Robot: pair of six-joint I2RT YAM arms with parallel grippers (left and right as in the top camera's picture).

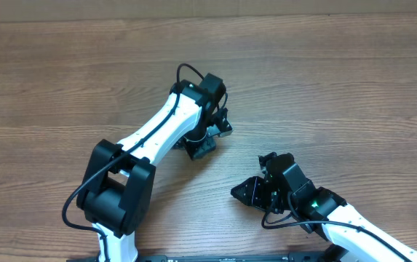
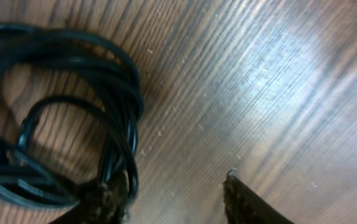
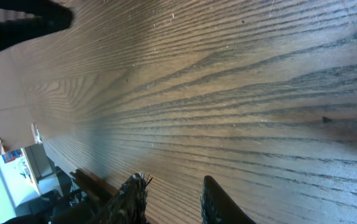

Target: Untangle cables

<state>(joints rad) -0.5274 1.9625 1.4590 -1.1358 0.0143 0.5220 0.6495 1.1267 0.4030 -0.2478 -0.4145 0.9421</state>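
**Cables heaped by the left end effector**

At the bottom of the left wrist view, the left end effector stands open, with bare tabletop between its fingers. Just past the lower-left finger, the cables fill the frame's left side in a loose, looped heap. They look light, limp and slick, so a single outer loop is the likely place to pinch. The right end effector is slightly open, empty and well apart.
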